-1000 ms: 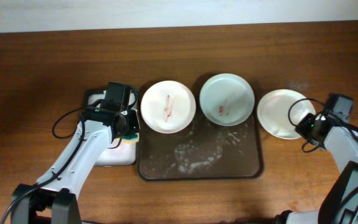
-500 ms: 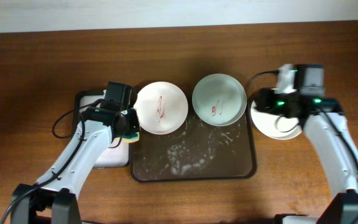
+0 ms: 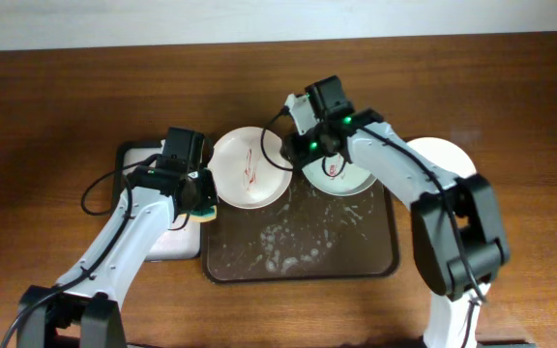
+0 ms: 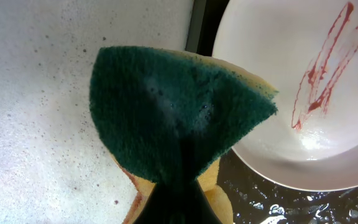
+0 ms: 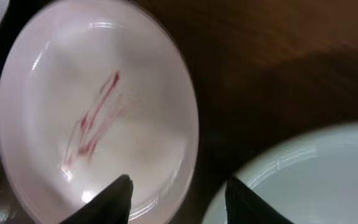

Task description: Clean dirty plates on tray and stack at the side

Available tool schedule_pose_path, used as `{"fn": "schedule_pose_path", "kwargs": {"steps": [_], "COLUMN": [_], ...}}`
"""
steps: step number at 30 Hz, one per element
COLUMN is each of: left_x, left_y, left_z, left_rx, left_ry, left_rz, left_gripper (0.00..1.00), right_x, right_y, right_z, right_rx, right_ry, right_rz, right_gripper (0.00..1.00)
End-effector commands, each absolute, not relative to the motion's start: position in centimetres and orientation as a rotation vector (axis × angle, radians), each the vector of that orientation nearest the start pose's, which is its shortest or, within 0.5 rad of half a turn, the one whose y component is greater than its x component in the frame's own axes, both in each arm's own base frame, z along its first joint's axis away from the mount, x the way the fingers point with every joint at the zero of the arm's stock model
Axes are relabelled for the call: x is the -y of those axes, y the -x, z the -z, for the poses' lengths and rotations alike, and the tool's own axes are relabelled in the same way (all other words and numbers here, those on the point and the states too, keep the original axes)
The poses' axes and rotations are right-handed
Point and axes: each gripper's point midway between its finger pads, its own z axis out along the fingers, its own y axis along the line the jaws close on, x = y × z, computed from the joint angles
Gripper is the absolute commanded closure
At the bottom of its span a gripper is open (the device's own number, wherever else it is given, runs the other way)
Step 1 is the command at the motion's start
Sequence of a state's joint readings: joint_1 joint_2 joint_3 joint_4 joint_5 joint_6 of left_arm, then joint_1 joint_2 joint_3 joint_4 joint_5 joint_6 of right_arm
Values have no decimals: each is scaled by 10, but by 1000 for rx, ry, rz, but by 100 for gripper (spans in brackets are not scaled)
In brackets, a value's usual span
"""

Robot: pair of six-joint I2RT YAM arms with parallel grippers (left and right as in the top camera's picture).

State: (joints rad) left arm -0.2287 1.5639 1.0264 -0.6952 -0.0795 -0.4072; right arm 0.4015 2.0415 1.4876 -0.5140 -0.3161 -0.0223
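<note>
Two plates rest on the far rim of the dark brown tray (image 3: 298, 253): a white plate (image 3: 245, 169) with red streaks and a pale green plate (image 3: 348, 179) with a red smear, partly hidden by my right arm. A third white plate (image 3: 450, 159) lies on the table right of the tray. My right gripper (image 3: 293, 153) is open and empty, over the gap between the two tray plates; its wrist view shows the white plate (image 5: 98, 118), the green plate (image 5: 316, 174) and the gripper (image 5: 178, 193). My left gripper (image 3: 201, 198) is shut on a green-and-yellow sponge (image 4: 173, 106) next to the white plate (image 4: 309, 93).
A smaller white-lined tray (image 3: 148, 246) lies left of the brown tray, under my left arm; its soapy surface (image 4: 42, 93) shows in the left wrist view. White soapy flecks (image 3: 288, 242) cover the brown tray's middle. Bare wooden table lies all around.
My right arm has swung left from the plate at the table's right side to between the two plates on the tray. The left arm and sponge have not moved.
</note>
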Motion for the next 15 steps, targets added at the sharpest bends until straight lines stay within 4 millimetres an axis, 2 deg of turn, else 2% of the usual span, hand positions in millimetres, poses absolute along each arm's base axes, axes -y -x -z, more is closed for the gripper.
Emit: {"fn": "schedule_pose_path", "kwargs": {"steps": [1, 5, 7, 9, 11, 12, 13, 15], "left_x": [61, 61, 61, 61, 61, 61, 61, 62], "left_y": [-336, -336, -336, -336, -336, -336, -336, -336], "left_z": [-74, -74, -74, -74, -74, -74, -74, -74], "left_rx": [-2773, -2773, -2773, -2773, -2773, -2773, -2773, -2774], "left_ry": [258, 258, 258, 258, 258, 258, 258, 257], "left_rz": [33, 33, 33, 33, 33, 33, 33, 37], "left_gripper": [100, 100, 100, 100, 100, 100, 100, 100], "right_x": [-252, -258, -258, -258, -258, -255, -250, -236], "right_y": [-444, -449, -448, -447, -447, -440, -429, -390], "right_z": [-52, -43, -29, -26, -45, -62, -69, -59], "right_rx": [-2537, -2518, -2548, -2556, -2547, -2565, -2613, -2814], "right_ry": [691, 702, 693, 695, 693, 659, 619, 548], "right_rz": [-458, -382, -378, -379, -381, -389, -399, -417], "right_gripper": [51, 57, 64, 79, 96, 96, 96, 96]}}
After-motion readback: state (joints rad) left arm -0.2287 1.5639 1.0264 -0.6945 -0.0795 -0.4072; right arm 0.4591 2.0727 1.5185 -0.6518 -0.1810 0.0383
